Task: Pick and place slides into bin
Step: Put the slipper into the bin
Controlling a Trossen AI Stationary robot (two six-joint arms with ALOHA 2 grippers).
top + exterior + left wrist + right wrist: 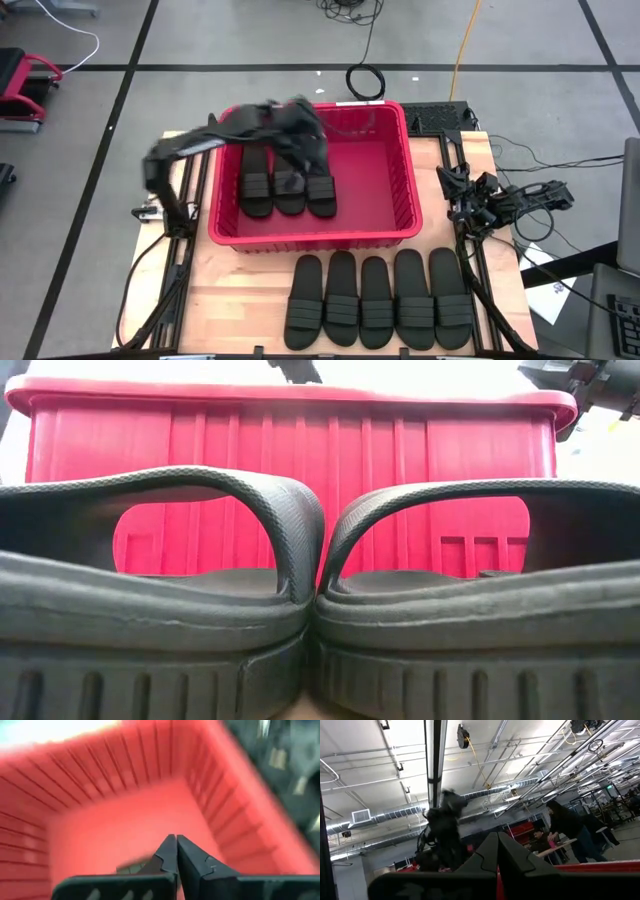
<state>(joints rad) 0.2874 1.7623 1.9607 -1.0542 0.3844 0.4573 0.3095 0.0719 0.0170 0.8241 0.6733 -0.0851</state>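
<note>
Wooden tabletop (230, 290) carries five slides (378, 300) side by side, long axes toward the bin (400, 215); three lie inside likewise. Left gripper (176, 851), fingers together, hangs over the bin; right gripper (497, 847), fingers together, waits aside.

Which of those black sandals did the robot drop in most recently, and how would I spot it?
I can't tell which went in last. Look inside the red bin: three black slides lie side by side near its left end. The middle one sits under the left gripper, whose fingers are shut and empty.
</note>
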